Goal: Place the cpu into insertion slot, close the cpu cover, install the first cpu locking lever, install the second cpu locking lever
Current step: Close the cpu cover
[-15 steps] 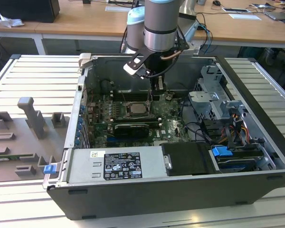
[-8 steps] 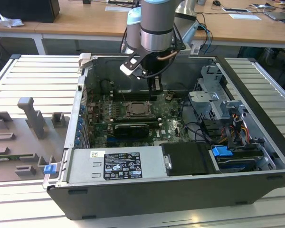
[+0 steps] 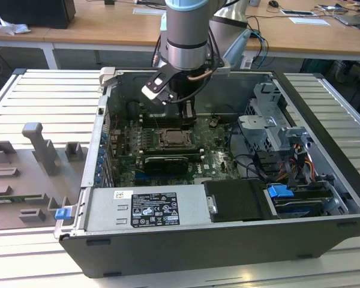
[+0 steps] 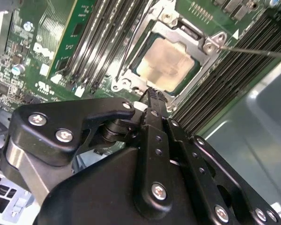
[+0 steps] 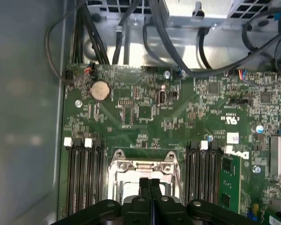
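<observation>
While the arm hangs down inside the open pc case [image 3: 228,246], the gripper [image 5: 150,182] has its two black fingers pressed flat together with nothing between them, sitting just above one edge of the socket. Second wrist view shows the cpu [image 4: 167,63] lying flat in the insertion slot [image 3: 173,139], silvery top up, with the cpu cover [image 4: 202,69] down around it like a frame. One thin locking lever [image 4: 253,50] runs out from a socket corner over the black memory slots [image 4: 234,75], and I can't tell if it's latched.
</observation>
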Robot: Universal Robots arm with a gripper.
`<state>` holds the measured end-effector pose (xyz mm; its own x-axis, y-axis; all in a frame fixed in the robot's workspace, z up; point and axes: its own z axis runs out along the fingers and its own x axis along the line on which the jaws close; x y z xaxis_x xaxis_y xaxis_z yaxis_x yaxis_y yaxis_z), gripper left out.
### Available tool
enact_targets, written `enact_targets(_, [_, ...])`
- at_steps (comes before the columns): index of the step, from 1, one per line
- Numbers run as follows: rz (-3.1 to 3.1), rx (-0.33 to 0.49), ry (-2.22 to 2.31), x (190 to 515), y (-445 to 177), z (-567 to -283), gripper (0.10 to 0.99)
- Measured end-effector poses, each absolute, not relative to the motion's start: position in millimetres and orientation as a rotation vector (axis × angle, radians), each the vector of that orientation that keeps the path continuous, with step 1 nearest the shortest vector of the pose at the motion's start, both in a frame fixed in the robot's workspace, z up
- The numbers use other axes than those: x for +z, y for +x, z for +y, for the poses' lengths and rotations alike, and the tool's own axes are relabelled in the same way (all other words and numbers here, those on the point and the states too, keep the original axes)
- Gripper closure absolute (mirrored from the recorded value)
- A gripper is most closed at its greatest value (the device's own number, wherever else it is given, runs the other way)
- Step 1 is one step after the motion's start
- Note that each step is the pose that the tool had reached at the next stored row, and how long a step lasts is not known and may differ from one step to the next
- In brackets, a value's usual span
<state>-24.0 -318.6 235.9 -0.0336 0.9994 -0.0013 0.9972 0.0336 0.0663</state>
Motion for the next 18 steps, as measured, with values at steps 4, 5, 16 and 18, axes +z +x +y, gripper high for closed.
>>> enact_targets(4, [2.224,0.072,2.15,235.6,-29.0,-318.6,0.98])
enact_targets(5, [2.225,0.073,2.151,235.5,-30.0,-318.6,0.98])
enact_targets(16, [2.225,0.074,2.151,235.4,-35.8,-318.7,0.98])
enact_targets(18, [2.225,0.074,2.151,235.4,-36.3,-318.7,0.98])
